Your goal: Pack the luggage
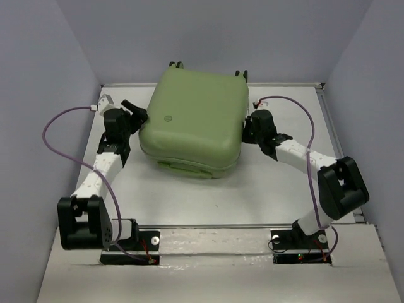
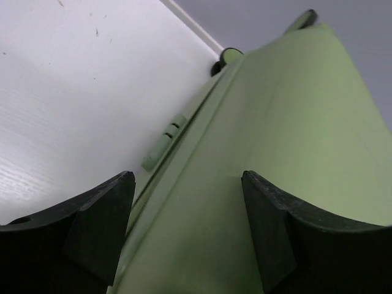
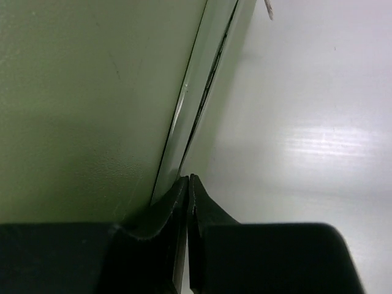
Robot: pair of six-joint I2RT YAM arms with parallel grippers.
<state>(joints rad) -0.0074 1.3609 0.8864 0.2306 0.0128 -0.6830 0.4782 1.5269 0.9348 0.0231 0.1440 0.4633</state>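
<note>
Black fingers (image 2: 98, 226) of the left gripper (image 2: 187, 184) fill the bottom of the left wrist view. They are spread wide. Between them I see the pale green side of the luggage (image 2: 294, 122) with its seam. Whether the fingers touch the shell I cannot tell.

Beside the seam sits a small green tab (image 2: 164, 142). Further away two black wheels show at the end of the case.

In the right wrist view the two fingers (image 3: 159, 214) of the right gripper (image 3: 188, 180) are pressed together. Their tips lie right at the dark seam line of the luggage (image 3: 79, 92). If they pinch something there, it is too small to tell. The white desk (image 3: 306, 122) is bright to the right of them.

From above, the luggage (image 1: 192, 117) lies flat and closed on the far half of the desk (image 1: 208, 196), near the middle of the far edge. Its wheels (image 1: 240, 73) point to that far edge.

The left gripper (image 1: 134, 114) is at the left side of the case and the right gripper (image 1: 247, 129) at its right side, so the case lies between the two arms.

A purple cable (image 1: 53, 136) loops out from the left arm toward the left edge of the desk. Another cable (image 1: 309, 120) curves above the right arm.
</note>
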